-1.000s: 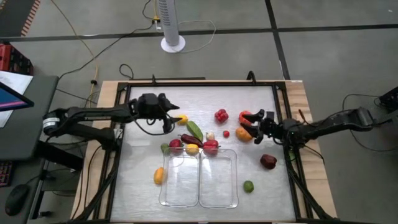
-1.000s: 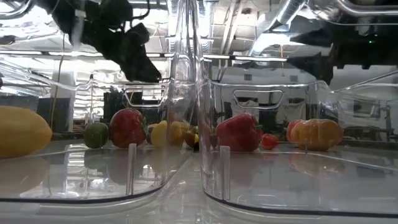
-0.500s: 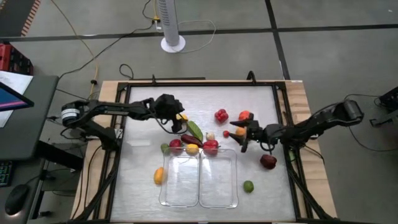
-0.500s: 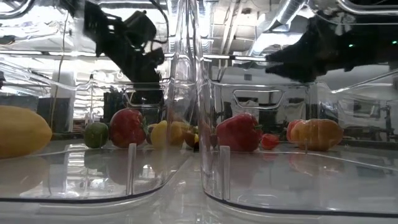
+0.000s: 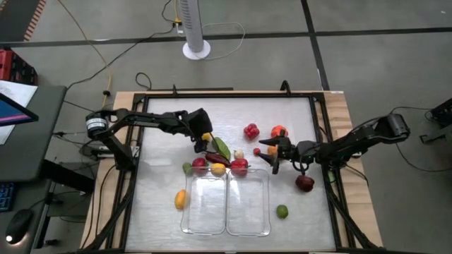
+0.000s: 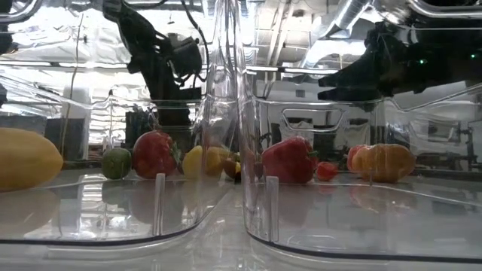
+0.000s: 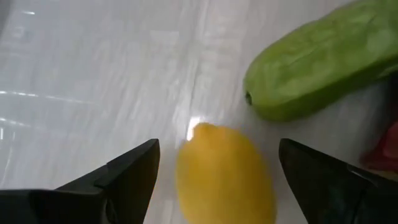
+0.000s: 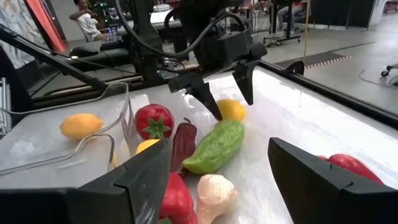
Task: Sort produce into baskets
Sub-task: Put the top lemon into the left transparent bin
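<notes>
The yellow lemon (image 7: 225,175), at 12 o'clock of the baskets (image 5: 226,227) on the surface (image 5: 162,176), is straddled by the spread left tool (image 7: 217,163); likely light, smooth, slippery; best gripped mid-body; right tool (image 5: 268,154) spread, empty.

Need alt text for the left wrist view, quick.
The left gripper, fingers open, straddles a yellow lemon lying on the pale table, not yet touching it. A green vegetable lies just beyond.
</notes>
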